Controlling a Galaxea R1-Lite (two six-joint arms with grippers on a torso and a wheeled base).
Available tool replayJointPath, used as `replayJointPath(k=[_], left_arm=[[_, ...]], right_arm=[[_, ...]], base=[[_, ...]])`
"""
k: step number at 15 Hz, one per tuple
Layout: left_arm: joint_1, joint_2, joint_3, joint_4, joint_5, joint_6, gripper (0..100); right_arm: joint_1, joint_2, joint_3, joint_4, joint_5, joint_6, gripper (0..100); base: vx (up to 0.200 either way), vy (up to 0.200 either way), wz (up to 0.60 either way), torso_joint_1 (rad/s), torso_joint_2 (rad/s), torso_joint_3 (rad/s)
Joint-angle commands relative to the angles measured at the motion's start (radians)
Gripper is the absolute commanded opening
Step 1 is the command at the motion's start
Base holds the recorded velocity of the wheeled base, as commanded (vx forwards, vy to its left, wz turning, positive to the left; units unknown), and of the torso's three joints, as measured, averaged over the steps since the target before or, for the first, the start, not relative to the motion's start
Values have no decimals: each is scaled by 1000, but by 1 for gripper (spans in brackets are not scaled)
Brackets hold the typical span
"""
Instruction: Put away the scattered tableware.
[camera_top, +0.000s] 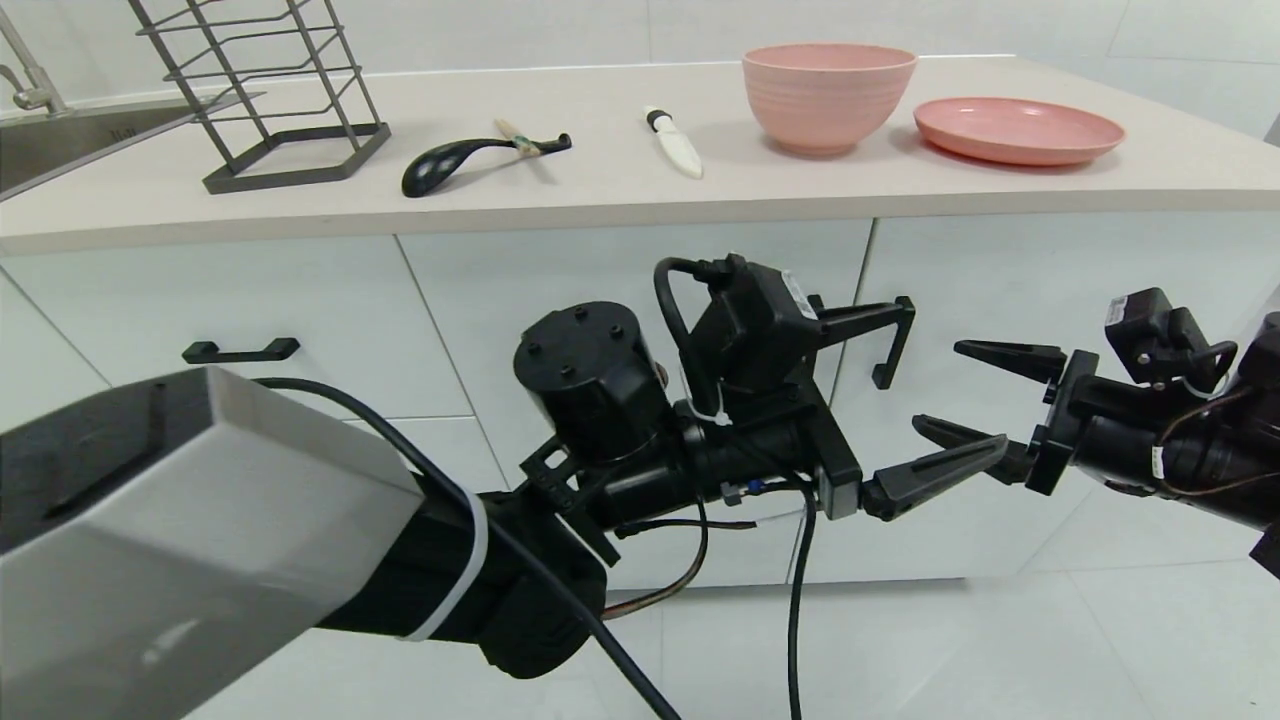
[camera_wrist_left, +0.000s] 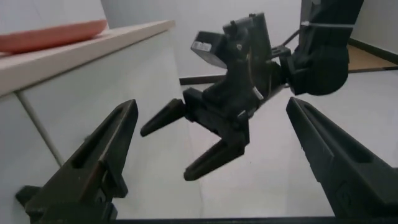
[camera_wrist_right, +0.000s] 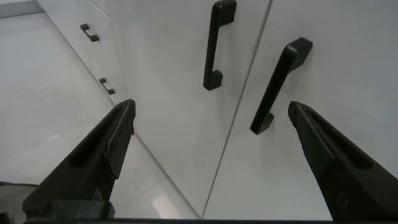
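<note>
Head view | my left gripper (camera_wrist_left: 211, 104) and right gripper (camera_top: 940, 387) hung low before the cabinet doors (camera_top: 640, 290), fingers spread wide, holding nothing | pink bowl (camera_top: 828, 95), pink plate (camera_top: 1018, 130), white knife (camera_top: 674, 142) and black spoon (camera_top: 445, 162) lay on the countertop (camera_top: 600, 195), the spoon near the wire rack (camera_top: 265, 100) | I judged nothing stowed yet, every piece left to do.

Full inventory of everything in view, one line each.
counter: 1, beige, top of view
rack: 1, black wire, counter left
sink: 1, steel, far left
spoon: 1, black, right of rack
stick: 1, pale wood, crossing spoon handle
knife: 1, white, black band, counter middle
bowl: 1, pink, counter right
plate: 1, pink, right of bowl
cabinet handles: at least 4, black, white fronts under counter
left hand: 1, black, open, pointing at right hand
right hand: 1, black, open, below counter
</note>
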Motion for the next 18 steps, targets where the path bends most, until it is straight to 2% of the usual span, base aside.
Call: replayJointPath(k=[1, 4, 6, 7, 8, 10, 11, 12, 13, 15, 18], left_arm=[[1, 44, -8, 5, 0, 0, 100], [18, 15, -11, 114, -3, 4, 100], [32, -18, -6, 226, -5, 8, 100], [44, -48, -21, 352, -6, 18, 100], [58, -59, -63, 443, -5, 55, 100], [87, -62, -176, 664, -16, 233, 100], [87, -65, -190, 723, -52, 282, 100], [86, -70, -193, 748, -115, 302, 100], [82, -64, -201, 745, -135, 302, 100], [84, -38, -241, 739, -137, 302, 100], [84, 16, -288, 671, -137, 301, 100]], right_arm=[[1, 24, -17, 0, 0, -1, 100], [1, 35, -20, -6, 0, -2, 100], [1, 39, -29, -8, 0, -2, 100], [1, 45, -40, -9, 0, -4, 100], [2, 56, -46, -24, 0, -1, 100], [1, 93, -44, -57, 11, 10, 100], [-2, 110, -44, -74, 34, 12, 100], [-4, 131, -44, -103, 60, 24, 100], [-4, 147, -46, -118, 71, 29, 100], [-4, 154, -55, -118, 72, 29, 100], [-4, 177, -89, -120, 72, 29, 100]], base=[[0, 0, 0, 0, 0, 0], [0, 0, 0, 0, 0, 0], [0, 0, 0, 0, 0, 0], [0, 0, 0, 0, 0, 0], [0, 0, 0, 0, 0, 0], [0, 0, 0, 0, 0, 0], [0, 0, 0, 0, 0, 0], [0, 0, 0, 0, 0, 0], [0, 0, 0, 0, 0, 0], [0, 0, 0, 0, 0, 0], [0, 0, 0, 0, 0, 0]])
